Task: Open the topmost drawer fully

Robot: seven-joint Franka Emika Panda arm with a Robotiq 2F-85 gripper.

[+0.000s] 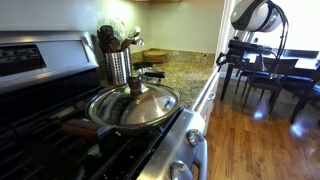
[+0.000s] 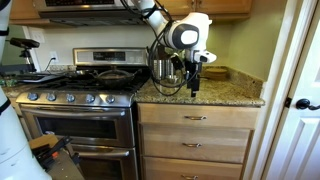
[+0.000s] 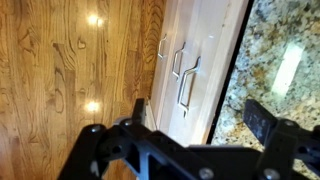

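Topmost drawer (image 2: 195,117) sits shut under the granite counter (image 2: 235,95), just below the gripper (image 2: 195,84). Its fingers (image 3: 140,112) stand apart, empty, over the counter's near edge.

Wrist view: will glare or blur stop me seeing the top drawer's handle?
Wrist view: glare sits on the speckled granite countertop and in spots on the glossy wooden floor, not on the pale topmost drawer, whose curved metal handle reads clearly; the black gripper is a dark, soft silhouette. In an exterior view, the bright window is blown out.
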